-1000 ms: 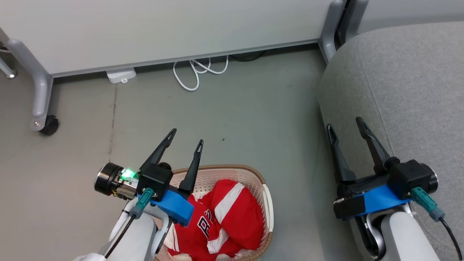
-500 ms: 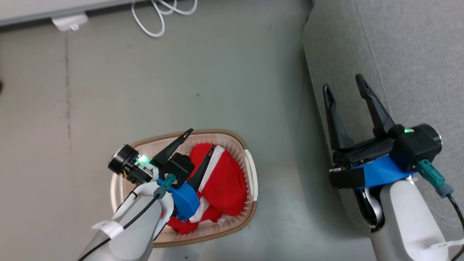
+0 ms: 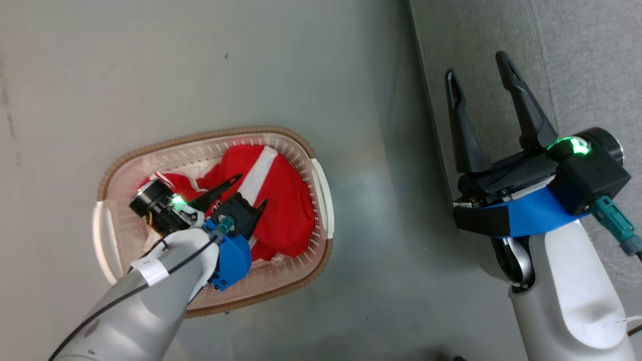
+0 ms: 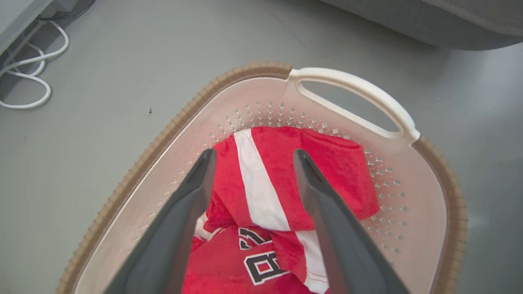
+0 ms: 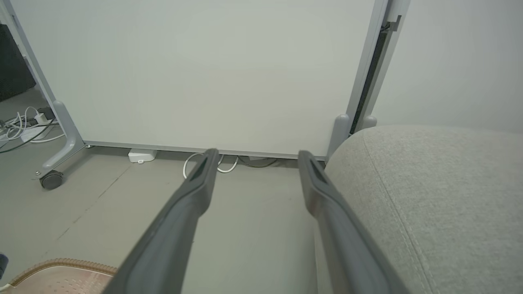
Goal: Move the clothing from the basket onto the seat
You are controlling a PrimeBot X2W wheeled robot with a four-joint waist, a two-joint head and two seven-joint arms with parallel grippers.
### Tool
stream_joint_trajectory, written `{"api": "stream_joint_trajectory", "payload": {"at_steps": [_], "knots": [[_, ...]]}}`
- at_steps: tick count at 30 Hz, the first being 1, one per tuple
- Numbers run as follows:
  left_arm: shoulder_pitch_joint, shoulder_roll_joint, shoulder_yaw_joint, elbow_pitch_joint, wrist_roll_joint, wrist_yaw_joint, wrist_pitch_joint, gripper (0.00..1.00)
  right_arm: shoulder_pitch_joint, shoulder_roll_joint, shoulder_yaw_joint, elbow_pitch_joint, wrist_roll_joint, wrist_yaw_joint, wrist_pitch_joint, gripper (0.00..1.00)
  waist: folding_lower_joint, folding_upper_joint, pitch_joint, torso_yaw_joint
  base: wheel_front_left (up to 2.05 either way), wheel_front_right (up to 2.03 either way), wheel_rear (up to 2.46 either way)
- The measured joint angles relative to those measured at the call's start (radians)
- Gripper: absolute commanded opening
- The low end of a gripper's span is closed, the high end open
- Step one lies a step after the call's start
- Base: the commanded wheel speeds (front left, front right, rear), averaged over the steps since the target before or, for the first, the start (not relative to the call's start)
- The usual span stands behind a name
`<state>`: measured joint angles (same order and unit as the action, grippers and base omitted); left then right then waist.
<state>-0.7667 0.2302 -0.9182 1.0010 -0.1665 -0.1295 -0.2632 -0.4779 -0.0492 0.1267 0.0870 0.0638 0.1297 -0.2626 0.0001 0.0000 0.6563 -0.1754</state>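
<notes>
The cream basket (image 3: 321,190) (image 4: 359,87) with a brown rim sits on the floor and holds the red clothing (image 3: 281,200) (image 4: 327,171). One garment has a broad white stripe (image 4: 257,188); a jersey with black-and-white letters (image 4: 261,265) lies under it. My left gripper (image 3: 249,190) (image 4: 251,157) hangs open just above the clothing, fingers straddling the white stripe, nothing held. My right gripper (image 3: 479,65) (image 5: 255,157) is open and empty over the left edge of the grey seat (image 3: 577,60) (image 5: 441,192).
The basket stands on grey floor (image 3: 150,75), left of the seat. A white panel on wheeled legs (image 5: 196,73) stands beyond, with white cables (image 5: 220,163) (image 4: 24,77) and a power adapter (image 5: 141,155) along its base.
The head camera has tilted down, so the basket sits higher in the picture. My left gripper has dropped into the basket, close over the clothing. The right gripper stays open.
</notes>
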Motion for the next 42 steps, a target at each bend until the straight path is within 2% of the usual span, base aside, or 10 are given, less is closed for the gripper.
{"api": "stream_joint_trajectory", "payload": {"at_steps": [10,15,21,29,38,40,42], "knots": [[-0.137,0.015,-0.156,0.149,-0.190,0.000,0.034,1.00,-0.044,0.000,0.001,-0.067,0.001,0.000,0.000,1.00,0.0000,0.0000,0.162,-0.042,0.00,0.00,0.00],[-0.187,0.034,-0.183,0.174,-0.298,0.000,0.079,1.00,-0.058,0.000,0.002,-0.090,0.011,0.000,0.000,1.00,0.0000,-0.0001,0.233,-0.055,0.00,0.00,0.00],[-0.241,0.058,-0.198,0.212,-0.370,0.000,0.117,1.00,-0.067,0.000,0.001,-0.108,0.017,0.000,0.000,1.00,0.0000,0.0000,0.286,-0.066,0.00,0.00,0.00],[-0.246,0.051,-0.211,0.184,-0.502,0.000,0.183,1.00,-0.069,0.000,0.006,-0.116,0.029,0.000,0.000,1.00,0.0000,0.0000,0.314,-0.071,0.00,0.00,0.00],[-0.265,0.058,-0.292,0.153,-0.565,0.000,0.215,1.00,-0.072,0.000,0.003,-0.126,0.036,0.001,0.000,1.00,0.0000,0.0000,0.350,-0.081,0.00,0.00,0.00],[-0.270,0.056,-0.300,0.155,-0.578,0.000,0.211,0.00,-0.072,0.000,0.002,-0.127,0.037,0.001,0.000,1.00,0.0000,0.0000,0.354,-0.081,0.00,0.00,0.00],[-0.276,0.056,-0.312,0.154,-0.582,0.000,0.190,0.00,-0.073,0.000,0.002,-0.128,0.038,0.001,0.000,1.00,0.0000,0.0000,0.354,-0.080,0.00,0.00,0.00]]}}
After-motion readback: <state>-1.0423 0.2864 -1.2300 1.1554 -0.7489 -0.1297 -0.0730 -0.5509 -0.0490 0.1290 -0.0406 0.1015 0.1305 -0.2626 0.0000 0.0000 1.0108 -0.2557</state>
